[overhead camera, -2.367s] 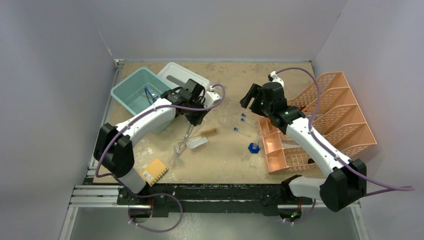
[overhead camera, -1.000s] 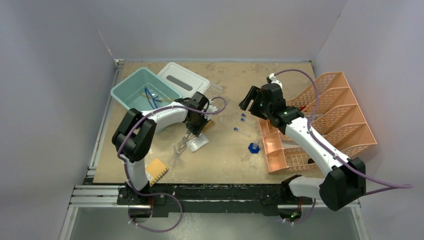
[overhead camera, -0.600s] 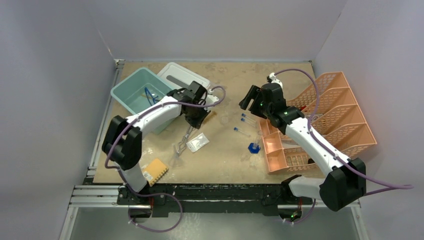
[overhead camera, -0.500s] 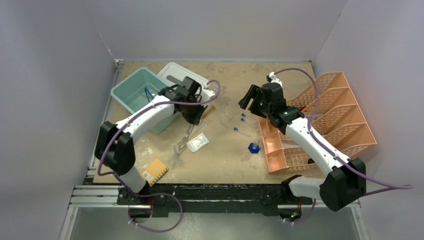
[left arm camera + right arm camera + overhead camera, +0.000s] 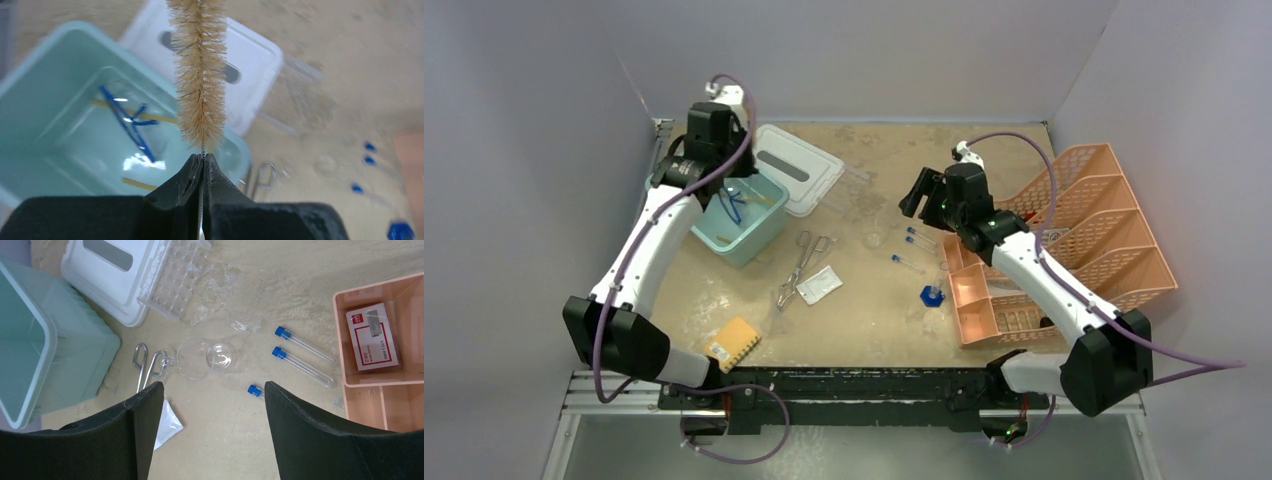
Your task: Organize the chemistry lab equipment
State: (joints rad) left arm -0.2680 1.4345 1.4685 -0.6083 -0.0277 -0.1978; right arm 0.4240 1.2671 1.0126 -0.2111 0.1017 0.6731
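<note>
Peach plastic, the compartment organiser [image 5: 365, 405] sits just to the outer side of the right fingers [image 5: 150, 405], and a small white box [image 5: 372, 337] and a few other things show in it. The teal bin [image 5: 60, 65] lies below the left fingers [image 5: 196, 172] and already holds the blue-rimmed safety glasses [image 5: 127, 120] and some tan strips [image 5: 137, 184], probably tubing. The clear tube rack [image 5: 177, 282] lies beyond the right fingers, empty, against the white lid [image 5: 100, 270]. The metal tongs [image 5: 147, 365] rest on the desk [image 5: 884, 330] near one tip of the right fingers. The bristle brush [image 5: 200, 75] is pinched by its wire stem in the tightly closed left fingers, raised over the bin; dropping it in looks like the step in hand. The white packet [image 5: 819, 285] and three blue-capped test tubes [image 5: 302, 347] lie loose beneath the right fingers, which are spread wide and hold nothing. I judge the sorting under half done.
</note>
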